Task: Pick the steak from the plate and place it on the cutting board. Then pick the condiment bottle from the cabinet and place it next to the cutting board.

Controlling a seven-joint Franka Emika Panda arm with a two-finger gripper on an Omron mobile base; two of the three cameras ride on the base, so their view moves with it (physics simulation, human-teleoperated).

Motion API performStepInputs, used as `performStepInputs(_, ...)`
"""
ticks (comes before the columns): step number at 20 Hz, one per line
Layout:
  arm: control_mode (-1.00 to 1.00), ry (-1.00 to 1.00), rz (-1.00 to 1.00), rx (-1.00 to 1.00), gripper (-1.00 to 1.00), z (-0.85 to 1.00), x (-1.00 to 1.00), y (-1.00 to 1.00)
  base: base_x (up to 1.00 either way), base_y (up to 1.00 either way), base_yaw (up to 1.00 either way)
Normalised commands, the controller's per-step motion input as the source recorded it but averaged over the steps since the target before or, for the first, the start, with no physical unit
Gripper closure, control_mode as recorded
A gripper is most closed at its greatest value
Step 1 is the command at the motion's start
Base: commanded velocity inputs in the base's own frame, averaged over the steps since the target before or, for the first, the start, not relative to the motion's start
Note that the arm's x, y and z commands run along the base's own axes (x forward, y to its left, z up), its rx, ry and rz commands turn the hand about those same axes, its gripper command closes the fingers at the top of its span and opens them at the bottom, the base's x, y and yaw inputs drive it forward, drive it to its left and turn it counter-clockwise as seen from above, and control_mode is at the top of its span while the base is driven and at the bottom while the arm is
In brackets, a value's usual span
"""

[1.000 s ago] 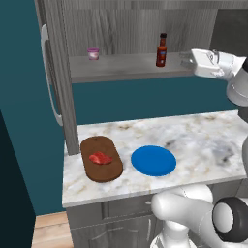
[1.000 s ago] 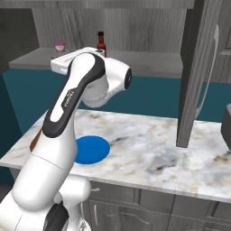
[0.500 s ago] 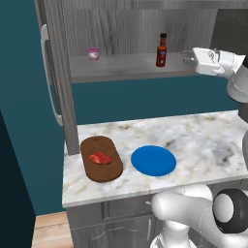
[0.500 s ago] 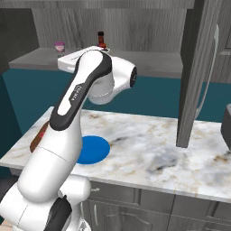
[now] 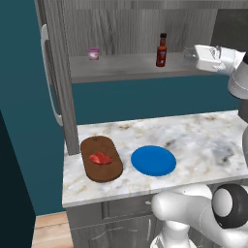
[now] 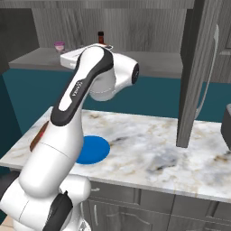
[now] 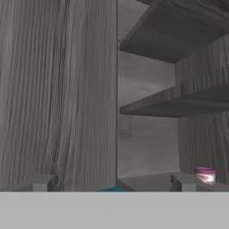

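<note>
I am holding the gripper (image 5: 190, 54) wide apart and empty at shelf height in the cabinet (image 5: 121, 65), to the right of the condiment bottle (image 5: 161, 50), which is standing upright on the open shelf well apart from the pink-lidded cup (image 5: 93, 53). I am judging the bottle light, rigid, smooth and easy to tip, so I am planning to clamp its body below the narrow neck. The steak (image 5: 100, 158) is already lying on the cutting board (image 5: 101, 159) beside the plate (image 5: 153, 161), and my arm is hiding most of the bottle in the right base view.

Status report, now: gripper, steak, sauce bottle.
Gripper open, empty, at shelf height right of slim red-brown condiment bottle. Red steak on dark wooden cutting board. Bottle upright in grey cabinet; path clear.
</note>
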Motion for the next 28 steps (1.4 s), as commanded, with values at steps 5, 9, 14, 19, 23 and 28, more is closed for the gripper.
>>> performStepInputs(5, -1.00, 0.00, -0.05, 0.00, -1.00, 0.07, 0.00, 0.00, 0.00, 0.00, 0.00)
performStepInputs(9, -1.00, 0.00, -0.04, 0.00, -1.00, 0.02, 0.00, 0.00, 0.00, 0.00, 0.00)
performStepInputs(14, -1.00, 0.00, -0.05, 0.00, -1.00, 0.00, 0.00, -0.02, 0.00, 0.00, 0.00)
performStepInputs(19, -1.00, 0.00, -0.04, 0.00, -1.00, 0.00, 0.00, -0.04, 0.00, 0.00, 0.00)
performStepInputs(23, -1.00, 0.00, -0.03, 0.00, -1.00, 0.00, 0.02, -0.01, 0.00, 0.00, 0.00)
performStepInputs(28, -1.00, 0.00, 0.00, 0.02, -1.00, -0.03, 0.17, 0.00, 0.00, 0.00, 0.00)
